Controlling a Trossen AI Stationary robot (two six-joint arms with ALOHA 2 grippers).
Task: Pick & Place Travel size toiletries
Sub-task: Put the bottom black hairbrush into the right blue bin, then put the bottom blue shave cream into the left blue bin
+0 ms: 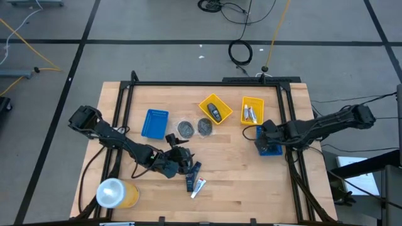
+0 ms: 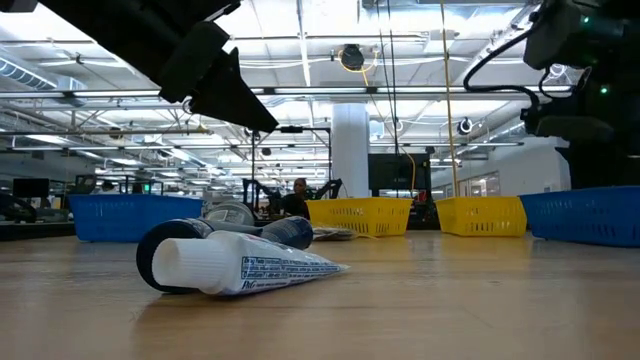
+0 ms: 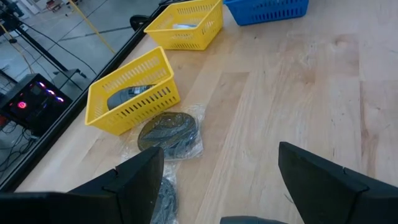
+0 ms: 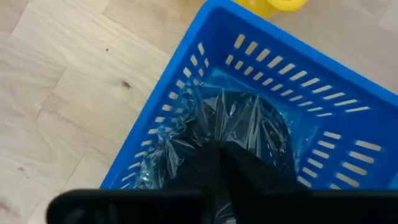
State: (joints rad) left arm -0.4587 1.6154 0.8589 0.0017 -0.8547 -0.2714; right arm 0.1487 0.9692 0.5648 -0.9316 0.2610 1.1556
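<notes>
Four small trays are seen on the wooden table (image 1: 239, 163): the empty blue tray (image 1: 154, 123) on the left, a yellow tray (image 1: 215, 109) holding a dark remote (image 1: 214, 112), another yellow tray (image 1: 252, 110) with silvery tubes (image 1: 250, 115), and the right-hand blue tray (image 4: 323, 93), where a plastic-wrapped grey disc (image 4: 249, 134) is pinched by the narrowed fingers of the right gripper (image 4: 221, 165). Two more wrapped discs (image 1: 195, 127) are left loose between the trays, and a white tube (image 2: 245, 268) and dark bottle (image 1: 191, 177) lie near the front edge, just beside the left gripper (image 1: 182, 160), whose fingers are spread wide on nothing, with an orange cup (image 1: 116, 193) at the corner. A big, brightly lit hall is seen behind the table.
</notes>
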